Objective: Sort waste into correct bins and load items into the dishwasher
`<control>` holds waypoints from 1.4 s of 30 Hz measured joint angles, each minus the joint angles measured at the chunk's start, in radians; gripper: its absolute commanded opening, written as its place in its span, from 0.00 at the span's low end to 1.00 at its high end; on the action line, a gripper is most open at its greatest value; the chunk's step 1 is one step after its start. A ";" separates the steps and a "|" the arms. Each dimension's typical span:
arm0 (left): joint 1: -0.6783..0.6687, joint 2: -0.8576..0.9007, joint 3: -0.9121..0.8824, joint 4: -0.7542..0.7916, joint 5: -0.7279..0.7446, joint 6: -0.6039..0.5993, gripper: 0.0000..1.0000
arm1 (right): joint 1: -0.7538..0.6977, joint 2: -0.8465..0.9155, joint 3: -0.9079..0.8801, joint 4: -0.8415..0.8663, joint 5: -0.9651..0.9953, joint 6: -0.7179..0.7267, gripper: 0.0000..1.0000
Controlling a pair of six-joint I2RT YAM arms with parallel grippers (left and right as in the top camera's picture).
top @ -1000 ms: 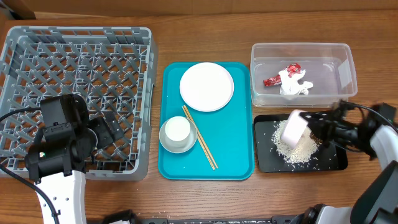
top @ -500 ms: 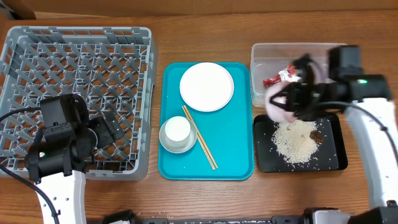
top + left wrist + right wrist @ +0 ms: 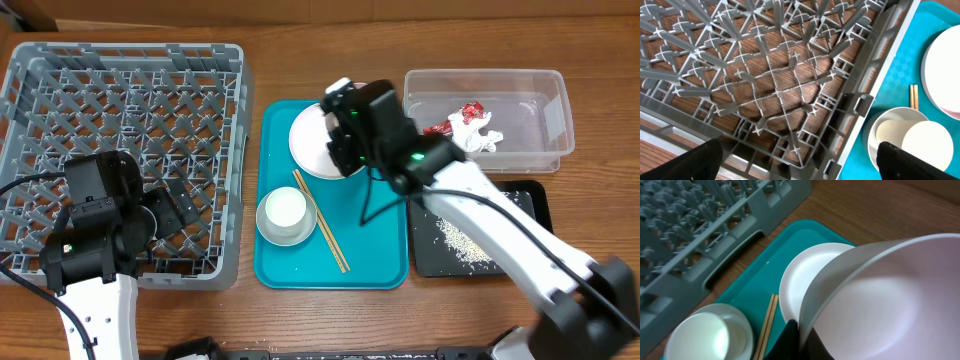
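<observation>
My right gripper [image 3: 338, 120] [image 3: 799, 330] is shut on the rim of a white bowl [image 3: 890, 300] and holds it tilted above the large white plate [image 3: 312, 150] [image 3: 810, 275] on the teal tray. A small white cup [image 3: 285, 208] [image 3: 710, 335] sits in a shallow white dish beside the wooden chopsticks [image 3: 322, 236] [image 3: 767, 325]. My left gripper [image 3: 168, 214] [image 3: 800, 165] is open and empty over the near right corner of the grey dish crate [image 3: 120, 110] [image 3: 770, 80]. The clear tub [image 3: 545, 95] holds the red wrapper [image 3: 440, 128] and white tissue [image 3: 472, 135]. Rice [image 3: 465, 242] lies in the black tray [image 3: 530, 262]. The brown scrap is hidden.
The teal tray [image 3: 375, 250] [image 3: 900, 65] lies between the crate and the two bins. My right arm stretches across the black tray and the tray's right side. Bare wooden table runs along the far and near edges.
My right arm swung left from the black tray, past the clear tub, to above the plate on the teal tray, carrying the bowl. The left arm has not moved.
</observation>
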 measured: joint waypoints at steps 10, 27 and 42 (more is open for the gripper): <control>0.000 0.000 0.000 0.000 0.000 0.000 1.00 | 0.007 0.275 0.000 0.138 0.028 -0.003 0.07; 0.000 0.000 0.000 0.000 0.000 0.000 1.00 | 0.007 0.181 0.196 -0.140 -0.154 0.069 0.56; 0.000 0.000 0.000 0.000 0.000 0.000 1.00 | 0.102 0.146 0.058 -0.201 -0.256 0.229 0.47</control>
